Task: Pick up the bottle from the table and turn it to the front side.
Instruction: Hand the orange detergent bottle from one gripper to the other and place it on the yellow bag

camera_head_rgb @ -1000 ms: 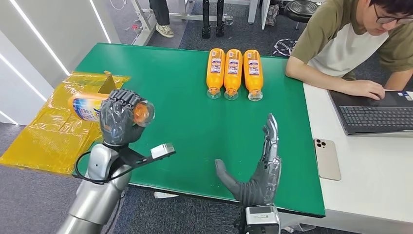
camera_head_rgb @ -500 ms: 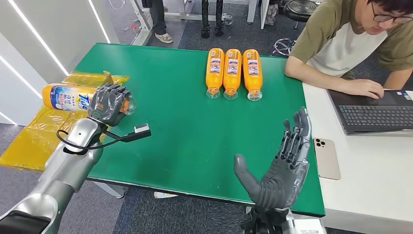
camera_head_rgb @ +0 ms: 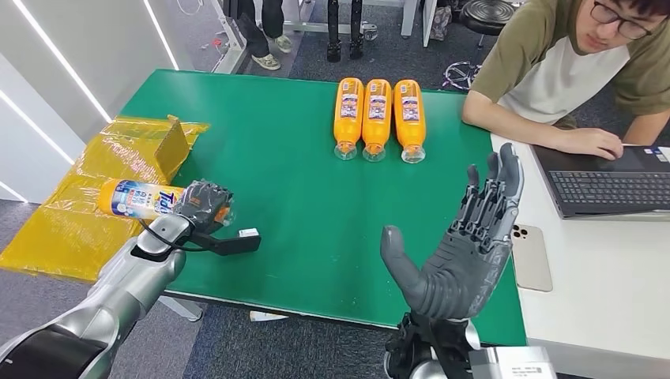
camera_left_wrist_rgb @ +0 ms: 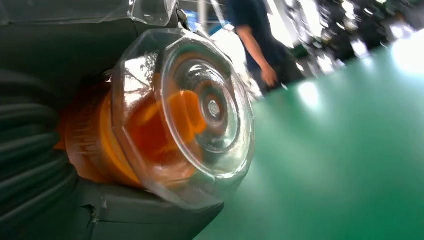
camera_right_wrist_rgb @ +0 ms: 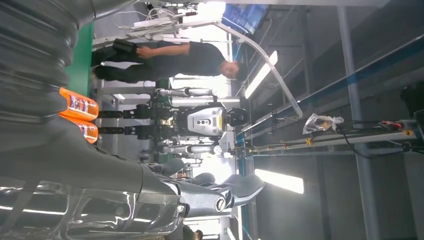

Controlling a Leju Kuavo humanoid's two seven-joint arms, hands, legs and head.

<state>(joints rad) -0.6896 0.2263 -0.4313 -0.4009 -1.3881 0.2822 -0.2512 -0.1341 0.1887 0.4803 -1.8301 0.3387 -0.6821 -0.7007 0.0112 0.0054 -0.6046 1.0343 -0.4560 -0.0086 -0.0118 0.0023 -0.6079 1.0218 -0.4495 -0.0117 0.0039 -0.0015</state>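
My left hand (camera_head_rgb: pixel 203 205) grips an orange bottle (camera_head_rgb: pixel 138 199) near its clear cap, holding it level over the table's left edge with its blue and white label showing. Close up in the left wrist view, the clear cap (camera_left_wrist_rgb: pixel 195 112) and orange neck sit between my dark fingers (camera_left_wrist_rgb: pixel 30 170). My right hand (camera_head_rgb: pixel 462 253) is raised over the table's front right, palm open, fingers spread, holding nothing. Three more orange bottles (camera_head_rgb: pixel 378 117) lie side by side at the far middle of the green table (camera_head_rgb: pixel 316 197), caps toward me.
A yellow-taped cardboard piece (camera_head_rgb: pixel 87 201) lies on the table's left end. A person (camera_head_rgb: pixel 577 63) sits at the white desk on the right with a laptop (camera_head_rgb: pixel 608 185); a phone (camera_head_rgb: pixel 529 257) lies near the green table's right edge.
My left hand has lowered and moved back toward the table's left front edge with the bottle. My right hand has risen and shifted right, still open.
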